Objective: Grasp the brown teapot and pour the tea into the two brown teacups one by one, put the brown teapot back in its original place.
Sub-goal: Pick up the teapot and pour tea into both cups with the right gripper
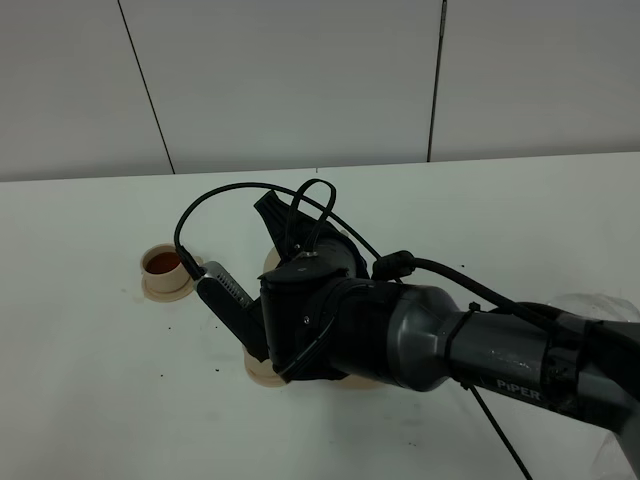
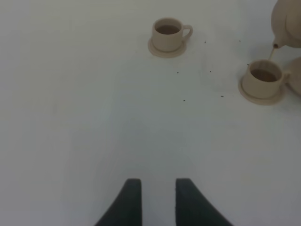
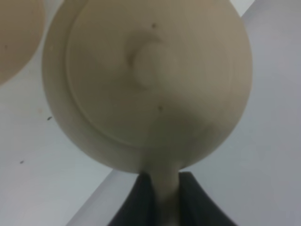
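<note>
The brown teapot [image 3: 150, 80] fills the right wrist view from above, lid knob in the middle. My right gripper [image 3: 164, 182] is shut on its loop handle. In the left wrist view the teapot [image 2: 288, 23] hangs tilted over one teacup [image 2: 263, 80], and a thin stream runs from its spout into that cup. The other teacup [image 2: 167, 34] stands apart on its saucer and holds dark tea; the high view shows this teacup [image 1: 165, 265] at the left. My left gripper [image 2: 157, 200] is open over bare table. In the high view my right arm [image 1: 400, 330] hides the teapot.
The rim of a wider beige saucer [image 2: 296, 80] shows just beyond the cup being filled. Dark specks [image 2: 184, 99] dot the white table between the cups. Something clear and crumpled [image 1: 590, 305] lies at the table's right edge. A grey panelled wall stands behind the table.
</note>
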